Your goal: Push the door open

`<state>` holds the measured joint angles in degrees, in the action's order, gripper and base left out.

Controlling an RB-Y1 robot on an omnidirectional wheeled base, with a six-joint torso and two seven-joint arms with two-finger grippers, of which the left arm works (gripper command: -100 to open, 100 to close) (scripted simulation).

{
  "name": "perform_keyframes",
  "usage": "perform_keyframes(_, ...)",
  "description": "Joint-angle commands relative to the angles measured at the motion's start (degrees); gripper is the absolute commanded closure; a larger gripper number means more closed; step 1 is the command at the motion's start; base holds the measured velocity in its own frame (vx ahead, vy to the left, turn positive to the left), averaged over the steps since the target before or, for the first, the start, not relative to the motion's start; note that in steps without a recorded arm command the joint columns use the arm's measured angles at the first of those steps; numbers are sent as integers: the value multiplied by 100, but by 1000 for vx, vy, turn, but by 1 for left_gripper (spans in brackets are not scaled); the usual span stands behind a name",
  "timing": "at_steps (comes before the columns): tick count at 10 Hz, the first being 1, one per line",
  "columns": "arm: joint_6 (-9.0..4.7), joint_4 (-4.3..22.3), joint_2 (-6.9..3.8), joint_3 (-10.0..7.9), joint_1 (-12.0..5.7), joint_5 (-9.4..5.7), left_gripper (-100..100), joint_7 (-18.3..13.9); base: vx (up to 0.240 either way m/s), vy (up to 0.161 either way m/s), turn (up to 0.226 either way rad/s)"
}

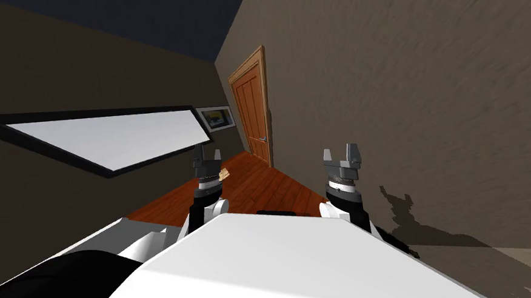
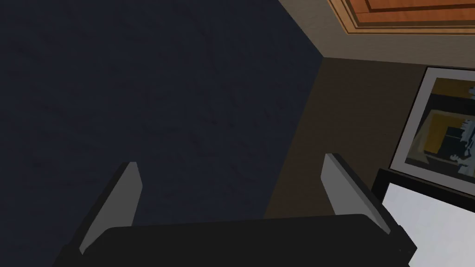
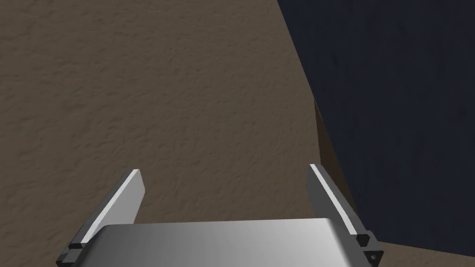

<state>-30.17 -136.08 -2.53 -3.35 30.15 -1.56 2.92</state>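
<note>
An orange-brown panelled door (image 1: pixel 253 116) stands shut in its frame in the right-hand wall, far down the room, with a small handle (image 1: pixel 263 137) low on its side. Its top corner (image 2: pixel 408 16) shows in the left wrist view. My left gripper (image 1: pixel 207 157) is raised in front of me, open, with nothing between its fingers (image 2: pixel 125 194). My right gripper (image 1: pixel 342 154) is raised close to the brown wall, open and holding nothing, its fingers (image 3: pixel 130 192) well apart. Both grippers are far short of the door.
A brown textured wall (image 1: pixel 424 98) runs close along my right. A long window (image 1: pixel 117 137) and a framed picture (image 1: pixel 217 118) hang on the wall to my left. The reddish wood floor (image 1: pixel 249 185) runs ahead to the door.
</note>
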Motion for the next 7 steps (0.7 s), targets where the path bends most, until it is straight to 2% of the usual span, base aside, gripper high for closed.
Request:
perform_keyframes(1,-40,97,-25,-48,-22,68,-100,167,98,51,-79)
perform_keyframes(3,-82,197,-47,-98,-46,138,-100,338,62,9,-39)
perform_keyframes(7,-213,511,-109,-253,-118,358,-100,876,83,17,-67)
